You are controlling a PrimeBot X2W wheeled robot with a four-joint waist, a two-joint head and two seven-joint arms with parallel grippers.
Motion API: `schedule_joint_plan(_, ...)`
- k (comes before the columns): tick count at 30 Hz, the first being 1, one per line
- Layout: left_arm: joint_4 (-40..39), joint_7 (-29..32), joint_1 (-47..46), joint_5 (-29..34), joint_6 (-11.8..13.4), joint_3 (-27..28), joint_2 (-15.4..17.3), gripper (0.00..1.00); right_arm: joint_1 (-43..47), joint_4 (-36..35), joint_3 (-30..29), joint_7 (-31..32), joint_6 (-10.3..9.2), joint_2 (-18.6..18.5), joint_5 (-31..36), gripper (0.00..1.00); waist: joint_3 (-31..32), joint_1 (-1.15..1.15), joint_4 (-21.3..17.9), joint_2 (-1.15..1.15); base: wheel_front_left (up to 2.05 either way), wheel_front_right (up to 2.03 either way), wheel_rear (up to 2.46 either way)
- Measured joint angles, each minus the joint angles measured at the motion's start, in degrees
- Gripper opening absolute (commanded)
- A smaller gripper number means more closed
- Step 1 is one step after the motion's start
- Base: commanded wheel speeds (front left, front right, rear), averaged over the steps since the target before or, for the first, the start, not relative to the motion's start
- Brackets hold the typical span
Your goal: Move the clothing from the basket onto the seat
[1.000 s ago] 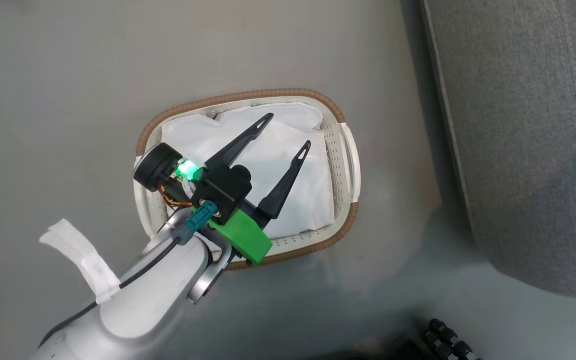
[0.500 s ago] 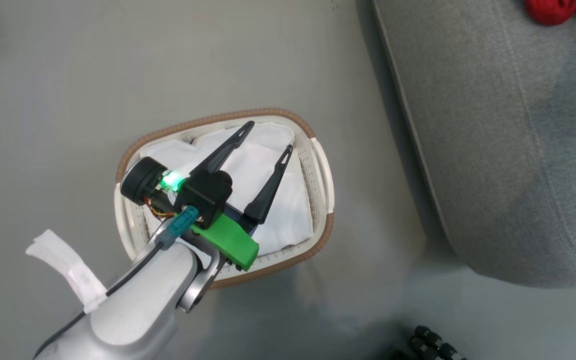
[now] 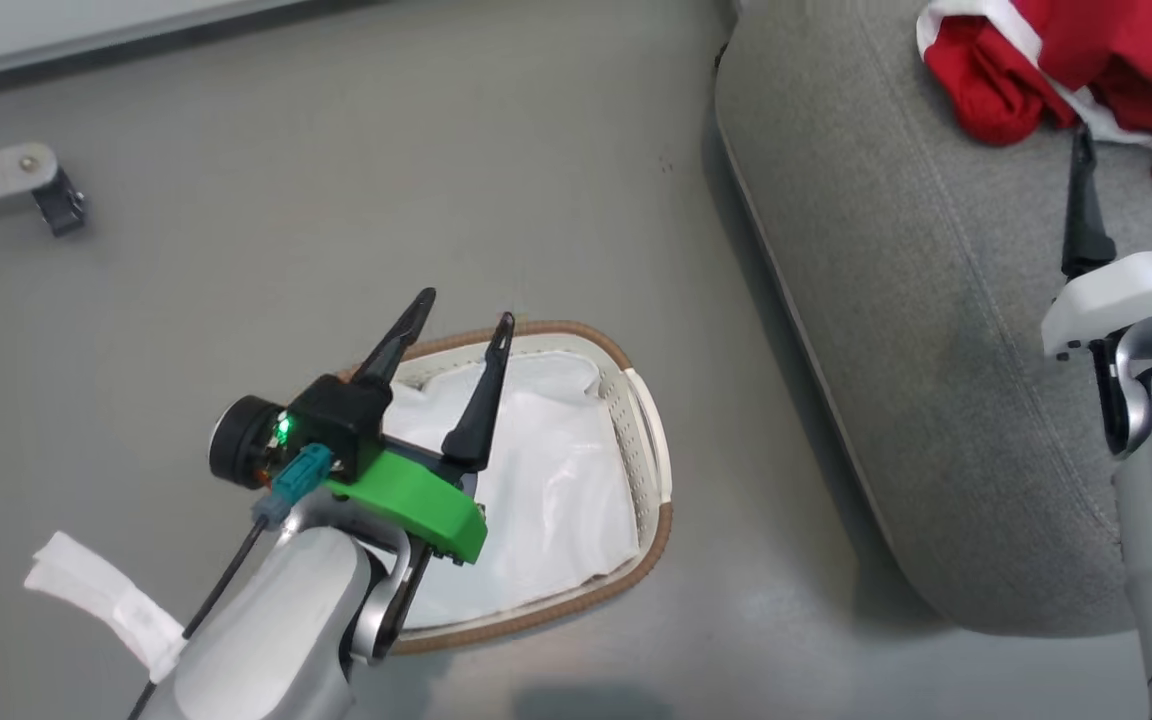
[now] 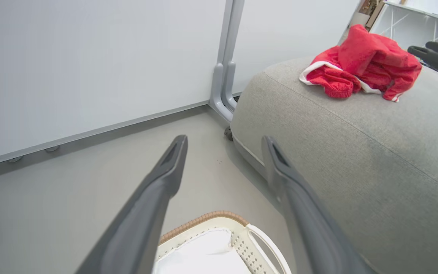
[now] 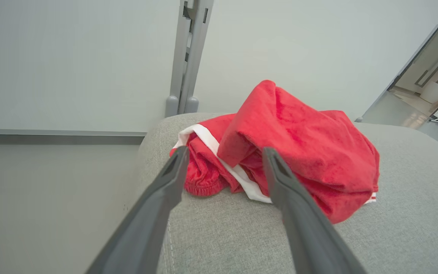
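Observation:
The red clothing [image 3: 1066,60] with white trim lies bunched on the grey seat [image 3: 916,300] at the upper right. Just short of it my right gripper [image 3: 1130,130] stands open and holds nothing. In the right wrist view its fingers frame the clothing [image 5: 299,152] on the seat [image 5: 234,236]. My left gripper [image 3: 466,308] is open and empty above the far rim of the basket [image 3: 651,540], which holds a white lining [image 3: 556,490]. The left wrist view looks past its own gripper [image 4: 223,140] to the basket [image 4: 203,219], seat [image 4: 356,160] and clothing [image 4: 363,62].
The basket stands on grey floor, a short gap left of the seat. A metal leg with a caster [image 3: 6,180] lies at the far left. A white wall panel and a grey post [image 4: 222,76] stand behind the seat.
The head camera has swung up and to the right, bringing the clothing and my right gripper into the picture. My left gripper's fingertips have shifted from over the lining to the basket's far rim.

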State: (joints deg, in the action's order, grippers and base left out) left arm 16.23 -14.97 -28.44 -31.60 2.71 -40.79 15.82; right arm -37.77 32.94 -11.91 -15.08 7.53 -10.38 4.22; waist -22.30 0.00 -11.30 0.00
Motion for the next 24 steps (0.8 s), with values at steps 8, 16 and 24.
schedule_joint_plan(8, -2.34, -0.12, 10.02, 2.03, 0.32, 10.58, -2.43, 1.00, 3.11, -0.66, 1.72, -0.01, 0.00, 3.52, -1.16, 1.00, 8.39, 0.00, 2.32, 0.00, 0.00, 0.00, 0.00)
schedule_joint_plan(16, -3.34, -0.15, 19.85, 4.46, -0.44, 19.78, -5.30, 1.00, 10.47, -5.64, 3.87, -0.01, 0.00, 6.66, -2.67, 1.00, 14.06, 0.00, 6.76, 0.00, 0.00, 0.00, 0.00)
schedule_joint_plan(24, -5.15, -0.16, 27.71, 7.00, -0.52, 27.31, -8.38, 1.00, 20.96, -11.90, 8.49, 0.00, 0.00, 7.58, -7.81, 1.00, 17.61, 0.00, 11.04, 0.00, 0.00, 0.00, 0.00)
